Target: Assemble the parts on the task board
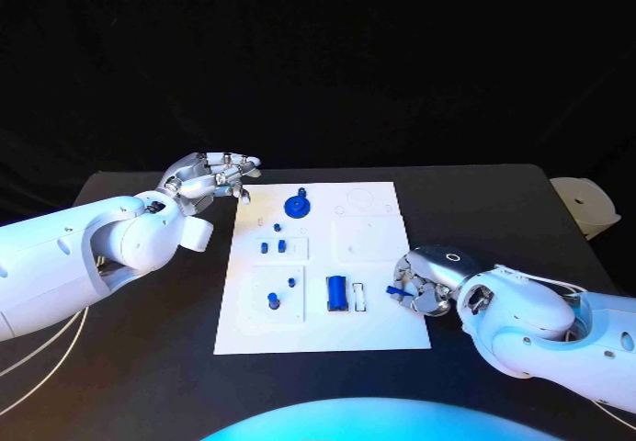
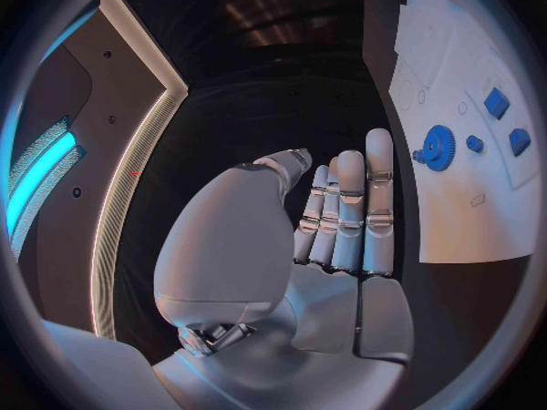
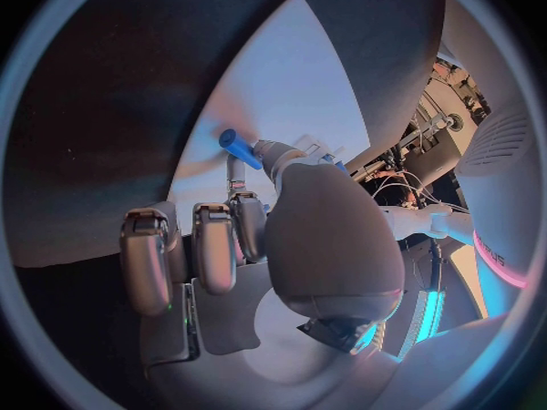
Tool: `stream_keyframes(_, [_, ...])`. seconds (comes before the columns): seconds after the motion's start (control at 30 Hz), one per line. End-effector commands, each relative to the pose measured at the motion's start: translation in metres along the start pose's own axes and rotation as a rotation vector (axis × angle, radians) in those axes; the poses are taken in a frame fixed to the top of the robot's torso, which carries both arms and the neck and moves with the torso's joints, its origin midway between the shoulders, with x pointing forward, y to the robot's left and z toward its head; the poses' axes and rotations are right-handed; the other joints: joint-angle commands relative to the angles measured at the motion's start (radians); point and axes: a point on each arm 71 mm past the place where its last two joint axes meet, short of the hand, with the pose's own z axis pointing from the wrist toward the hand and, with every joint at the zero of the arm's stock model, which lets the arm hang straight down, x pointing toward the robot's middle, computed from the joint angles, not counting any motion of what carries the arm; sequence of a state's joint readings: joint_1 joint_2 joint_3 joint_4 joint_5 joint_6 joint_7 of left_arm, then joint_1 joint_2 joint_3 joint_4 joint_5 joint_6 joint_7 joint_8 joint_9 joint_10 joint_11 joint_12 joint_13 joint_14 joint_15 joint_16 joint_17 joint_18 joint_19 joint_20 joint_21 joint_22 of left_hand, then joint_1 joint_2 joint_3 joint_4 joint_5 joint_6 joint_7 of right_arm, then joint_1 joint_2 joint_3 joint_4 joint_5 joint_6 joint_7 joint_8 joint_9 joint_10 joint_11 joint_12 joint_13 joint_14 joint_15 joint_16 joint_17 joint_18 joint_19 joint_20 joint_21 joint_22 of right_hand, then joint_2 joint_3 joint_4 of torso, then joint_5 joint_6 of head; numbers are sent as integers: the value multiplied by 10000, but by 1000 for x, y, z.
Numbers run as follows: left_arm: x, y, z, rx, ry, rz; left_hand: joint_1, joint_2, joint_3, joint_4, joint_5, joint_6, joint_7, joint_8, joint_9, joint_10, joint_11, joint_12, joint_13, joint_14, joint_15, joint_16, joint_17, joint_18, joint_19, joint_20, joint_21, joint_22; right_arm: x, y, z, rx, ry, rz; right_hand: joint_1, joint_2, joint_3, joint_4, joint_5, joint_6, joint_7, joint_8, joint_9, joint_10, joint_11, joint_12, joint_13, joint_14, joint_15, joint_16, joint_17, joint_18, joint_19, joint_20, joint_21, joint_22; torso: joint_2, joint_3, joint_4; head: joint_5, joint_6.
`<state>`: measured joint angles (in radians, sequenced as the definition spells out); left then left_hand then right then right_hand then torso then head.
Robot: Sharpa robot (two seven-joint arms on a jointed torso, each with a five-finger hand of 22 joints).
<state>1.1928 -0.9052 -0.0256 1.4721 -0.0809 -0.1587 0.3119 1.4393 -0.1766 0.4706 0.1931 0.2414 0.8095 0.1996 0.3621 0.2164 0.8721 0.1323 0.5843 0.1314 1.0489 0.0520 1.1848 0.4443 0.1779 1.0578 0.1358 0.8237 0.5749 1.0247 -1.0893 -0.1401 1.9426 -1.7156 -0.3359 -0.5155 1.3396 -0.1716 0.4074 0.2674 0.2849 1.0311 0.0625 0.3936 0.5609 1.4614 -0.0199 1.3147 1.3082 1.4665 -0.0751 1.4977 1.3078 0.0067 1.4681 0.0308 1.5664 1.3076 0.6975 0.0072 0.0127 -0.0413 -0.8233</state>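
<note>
Right robot hand, at the task board's four o'clock edge, pinches a small blue peg; left robot hand released; seat the peg flat, unhurried.

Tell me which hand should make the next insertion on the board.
Right. The right hand already pinches a small blue part at the task board's near right edge. The left hand holds nothing, beside the board's far left corner.
</note>
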Motion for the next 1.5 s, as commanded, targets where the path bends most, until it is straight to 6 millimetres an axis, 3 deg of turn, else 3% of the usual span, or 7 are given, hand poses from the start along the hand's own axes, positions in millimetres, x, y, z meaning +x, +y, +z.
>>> stream_keyframes(0.03, [3, -1, 0, 38, 187, -103, -98, -4, 80, -10, 23, -76, 24, 64, 14, -52, -2, 38, 12, -45, 21, 29, -15, 72, 63, 35, -38, -15, -4, 4, 0, 315, -274, 1152, -132, 47, 300, -234, -46, 34, -112, 67, 150, 65, -30, 41, 973, 749, -98, 66, 1112, -67, 1027, -64, 44, 2632, 6, -4, -8, -6, -4])
stream_keyframes(0.37, [5, -1, 1, 40, 257, -124, -98, -4, 80, -10, 23, -76, 24, 64, 14, -52, -2, 38, 12, -45, 21, 29, -15, 72, 63, 35, -38, -15, -3, 19, 5, 366, 20, 2524, -263, 10, 334, -206, -60, 20, -110, 96, 185, 66, -29, 34, 971, 750, -100, 66, 1111, -67, 1027, -68, 44, 2632, 5, -11, 3, -12, -40])
stream_keyframes(0.57, [6, -1, 0, 40, 282, -133, -98, -4, 80, -10, 23, -76, 24, 64, 14, -52, -2, 38, 12, -45, 21, 29, -15, 72, 63, 35, -38, -15, 1, 24, 9, 413, 326, 2887, -428, -13, 361, -155, -82, 8, -106, 126, 220, 72, -27, 40, 977, 752, -99, 71, 1122, -67, 1027, -69, 44, 2632, 10, 7, -10, 29, -72])
stream_keyframes(1.03, [7, -1, 0, 30, 346, -152, -98, -4, 80, -10, 23, -76, 24, 64, 14, -52, -2, 38, 12, -45, 21, 29, -15, 72, 63, 35, -38, -15, 16, 36, 19, 401, 1128, 3159, -962, -42, 389, 41, -209, -23, -87, 189, 304, 81, -9, 46, 992, 751, -85, 70, 1126, -67, 1027, -61, 44, 2632, 9, 8, 10, 25, -65])
stream_keyframes(1.5, [7, -1, 0, -21, 370, -157, -105, -7, 107, -31, 24, -85, 31, 73, 17, -66, 3, 54, 12, -50, 21, 35, -23, 71, 71, 32, -45, -21, 18, 36, 22, 415, 1263, 3112, -1854, 185, 381, 212, -538, 133, -137, 367, 434, 185, -44, 251, 1139, 768, -107, 103, 1200, -67, 1027, -70, 44, 2632, 3, 5, -1, 60, -125])
